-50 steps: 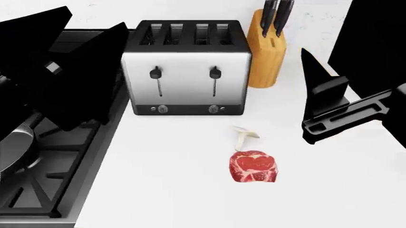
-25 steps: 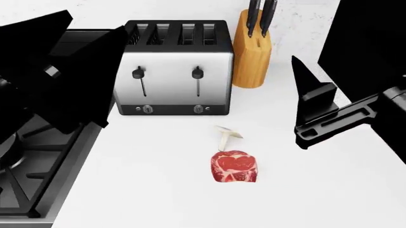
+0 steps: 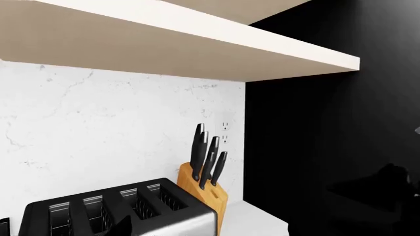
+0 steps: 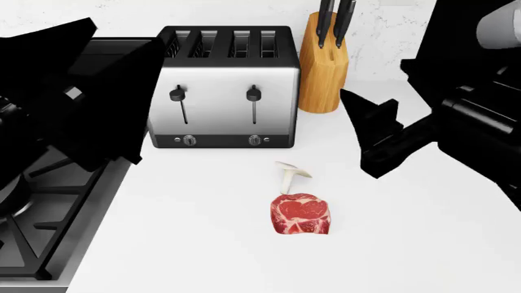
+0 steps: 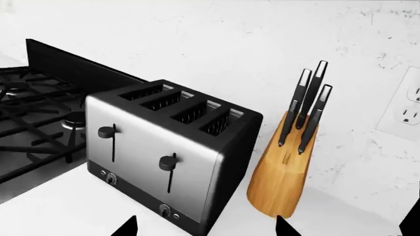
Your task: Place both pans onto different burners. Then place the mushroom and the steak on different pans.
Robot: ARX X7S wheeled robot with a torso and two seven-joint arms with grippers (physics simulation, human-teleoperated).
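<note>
Steak [image 4: 301, 214] sits on counter [image 4: 204, 244] just in front of mushroom [image 4: 290, 175], nearly touching. Steak looks soft, slick, hefty: pinch across its sides. Mushroom light, fragile: take the stem gently. Right gripper [image 4: 370, 137] near, spread wide, empty; left gripper's state I can't tell.

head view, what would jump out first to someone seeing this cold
The red marbled steak on the white counter, with the pale mushroom just behind it. Then the steel toaster at the back, a wooden knife block beside it.
</note>
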